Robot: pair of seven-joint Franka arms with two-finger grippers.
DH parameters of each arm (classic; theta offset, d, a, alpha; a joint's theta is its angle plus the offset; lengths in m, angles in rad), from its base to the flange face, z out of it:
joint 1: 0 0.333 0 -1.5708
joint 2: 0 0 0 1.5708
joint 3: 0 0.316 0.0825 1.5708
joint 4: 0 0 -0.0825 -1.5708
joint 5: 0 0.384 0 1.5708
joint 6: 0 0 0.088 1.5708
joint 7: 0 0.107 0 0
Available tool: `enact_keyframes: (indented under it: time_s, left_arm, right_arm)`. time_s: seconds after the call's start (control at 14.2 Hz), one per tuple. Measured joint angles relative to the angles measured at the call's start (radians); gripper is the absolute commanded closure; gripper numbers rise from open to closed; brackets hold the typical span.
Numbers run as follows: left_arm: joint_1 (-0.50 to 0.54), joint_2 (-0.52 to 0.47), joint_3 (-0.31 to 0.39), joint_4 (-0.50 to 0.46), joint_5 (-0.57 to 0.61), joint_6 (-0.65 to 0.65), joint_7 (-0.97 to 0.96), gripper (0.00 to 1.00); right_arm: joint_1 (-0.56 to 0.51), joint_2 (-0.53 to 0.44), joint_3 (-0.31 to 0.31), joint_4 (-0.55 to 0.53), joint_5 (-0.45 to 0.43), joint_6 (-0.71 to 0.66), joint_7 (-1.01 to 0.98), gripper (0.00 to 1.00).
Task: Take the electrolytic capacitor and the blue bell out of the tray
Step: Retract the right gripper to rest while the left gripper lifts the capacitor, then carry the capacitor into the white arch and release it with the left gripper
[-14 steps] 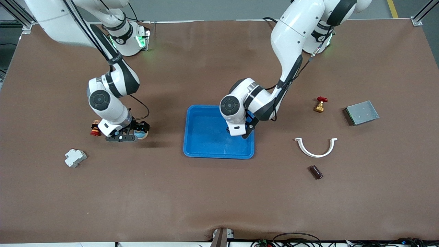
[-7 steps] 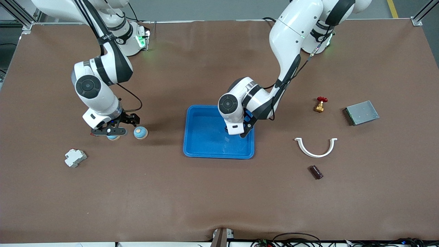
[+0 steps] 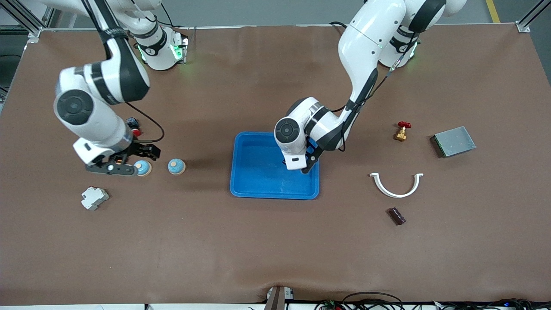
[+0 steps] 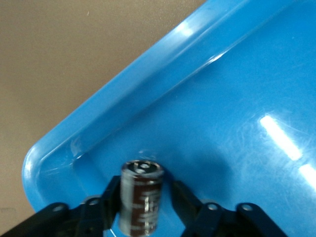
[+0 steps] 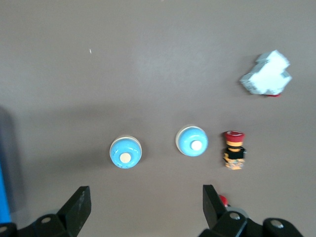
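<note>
A dark brown capacitor (image 4: pixel 142 200) with a silver top stands in a corner of the blue tray (image 3: pixel 258 172). My left gripper (image 4: pixel 144 197) is low in the tray around it. One finger (image 4: pixel 109 197) touches it and a narrow gap shows at the other, and the gripper is closing. Two blue dome bells (image 3: pixel 176 166) (image 3: pixel 142 167) sit on the table toward the right arm's end. My right gripper (image 3: pixel 122 162) hangs open and empty above the table beside the bell (image 5: pixel 192 141) that lies farther from the tray.
A red and yellow push button (image 5: pixel 234 149) and a white breaker (image 3: pixel 94 197) lie near the bells. Toward the left arm's end lie a red-handled brass valve (image 3: pixel 402 131), a grey metal box (image 3: pixel 454 141), a white curved clip (image 3: pixel 396 185) and a dark brown cylinder (image 3: pixel 396 215).
My right arm has risen and drawn away toward its end of the table, leaving a bell on the table near the tray. The left arm stays over the tray.
</note>
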Motion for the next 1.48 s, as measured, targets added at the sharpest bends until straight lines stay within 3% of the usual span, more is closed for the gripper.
enact_keyframes:
  time_s: [0.28, 0.63, 0.99, 1.13, 1.27, 1.48]
  left_arm:
    - [0.000, 0.000, 0.000, 0.000, 0.000, 0.000, 0.000, 1.00]
    - [0.001, -0.001, 0.002, 0.009, 0.000, 0.002, 0.000, 1.00]
    - [0.038, -0.044, 0.006, 0.058, 0.000, -0.029, 0.039, 1.00]
    - [0.062, -0.097, 0.006, 0.057, 0.000, -0.088, 0.099, 1.00]
    - [0.100, -0.168, 0.006, 0.036, -0.013, -0.130, 0.197, 1.00]
    - [0.179, -0.319, 0.007, -0.086, -0.043, -0.154, 0.393, 1.00]
  right_arm:
    - [-0.001, -0.002, 0.002, 0.196, 0.027, -0.181, -0.009, 0.00]
    - [-0.003, -0.002, 0.001, 0.362, 0.033, -0.361, -0.029, 0.00]
    - [-0.137, -0.002, -0.005, 0.433, 0.122, -0.455, -0.198, 0.00]
    - [-0.136, -0.010, -0.035, 0.437, 0.135, -0.464, -0.219, 0.00]
    - [-0.061, -0.029, -0.123, 0.437, 0.165, -0.469, -0.219, 0.00]
    - [-0.027, -0.048, -0.187, 0.437, 0.199, -0.475, -0.238, 0.00]
